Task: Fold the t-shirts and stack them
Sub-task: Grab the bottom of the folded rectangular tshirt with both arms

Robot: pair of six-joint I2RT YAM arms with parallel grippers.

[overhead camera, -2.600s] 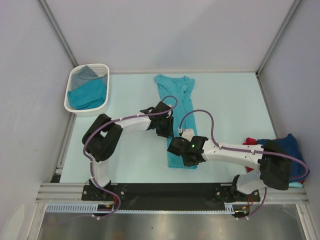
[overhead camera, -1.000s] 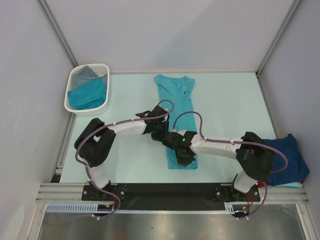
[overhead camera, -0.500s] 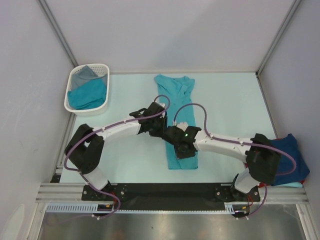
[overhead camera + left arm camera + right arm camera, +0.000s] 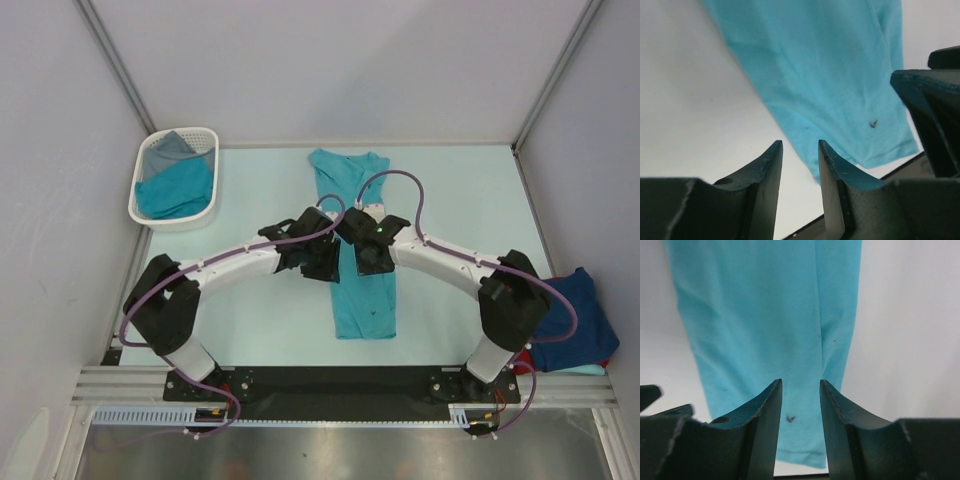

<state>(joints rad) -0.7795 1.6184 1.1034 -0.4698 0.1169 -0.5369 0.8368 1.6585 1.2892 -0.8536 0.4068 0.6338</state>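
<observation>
The teal t-shirt [image 4: 364, 300] is laid flat on the bench [image 4: 460, 200] as a long narrow strip, collar end away from the arm bases and hem end toward them. Its sides are judged already folded in, so the step in hand is taken to be the crosswise fold. Above the strip's middle, the left tool [image 4: 800, 146] is held at its left edge and the right tool [image 4: 800, 384] over its centre line. Both are parted, with nothing between the fingers and no cloth gripped. The next move is judged to call for both tools to be lowered to one end of the strip, its two corners pinched, and that end carried over the other without the side folds being dragged open. Left of the strip a white basket [image 4: 170, 223] is seen with more cloth in it. Well to the strip's right a navy t-shirt [image 4: 590, 310] is heaped.

The whole strip, the basket and the heap are shown only from above, where the fingers are hidden beneath the wrists. The parted fingers and a lengthwise fold line are given only by the wrist views. The dark shape at the right of the left wrist view is probably the other tool.
</observation>
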